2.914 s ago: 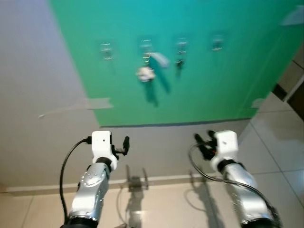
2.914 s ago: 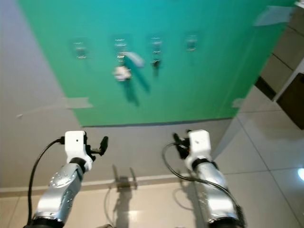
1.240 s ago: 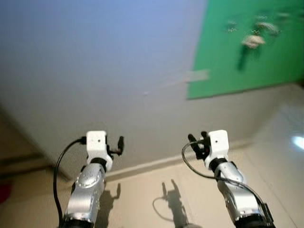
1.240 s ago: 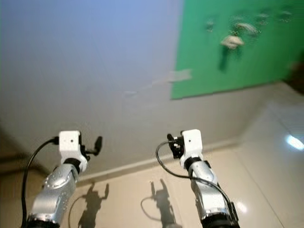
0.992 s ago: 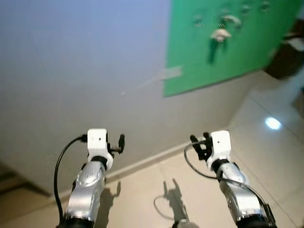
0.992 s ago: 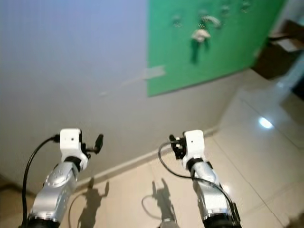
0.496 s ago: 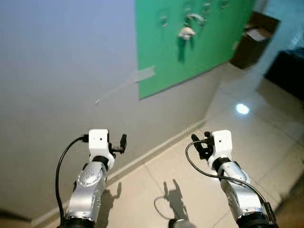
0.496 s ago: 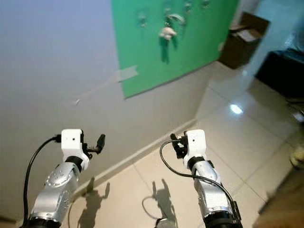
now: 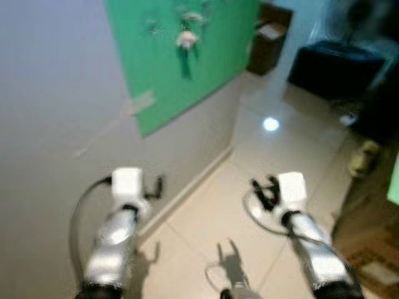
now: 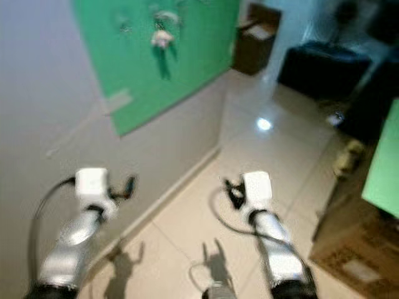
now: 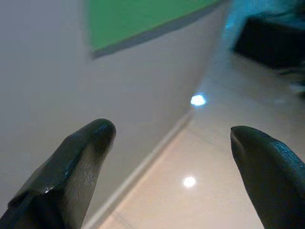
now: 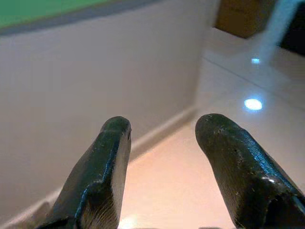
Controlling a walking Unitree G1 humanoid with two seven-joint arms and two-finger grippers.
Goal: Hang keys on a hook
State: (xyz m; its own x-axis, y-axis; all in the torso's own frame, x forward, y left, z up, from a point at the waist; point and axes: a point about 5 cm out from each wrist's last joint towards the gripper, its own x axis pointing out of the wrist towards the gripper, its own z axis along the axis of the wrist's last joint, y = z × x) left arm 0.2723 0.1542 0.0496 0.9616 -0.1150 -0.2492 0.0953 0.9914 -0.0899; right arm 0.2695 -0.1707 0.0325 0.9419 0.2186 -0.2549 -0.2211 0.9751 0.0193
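A green board (image 9: 187, 75) on the grey wall carries a row of small hooks (image 9: 151, 26). A bunch of keys with a white fob (image 9: 186, 39) hangs from one hook, far up and between the two arms. My left gripper (image 9: 156, 185) is held out low near the wall, open, with nothing between its fingers (image 11: 86, 152). My right gripper (image 9: 265, 190) hovers over the tiled floor, also open and empty; its fingers (image 12: 102, 167) point at the skirting board. The picture is blurred.
A brown cardboard box (image 9: 268, 37) stands against the wall past the board. A dark cabinet (image 9: 336, 68) lies further right. A large cardboard box (image 10: 355, 249) and a green panel (image 10: 383, 162) are close on my right. Glossy tiles (image 9: 249, 156) stretch ahead.
The whole view has swung to the right, so the green board with the keys now sits at the upper left and the room's right side shows. Both arms keep their pose.
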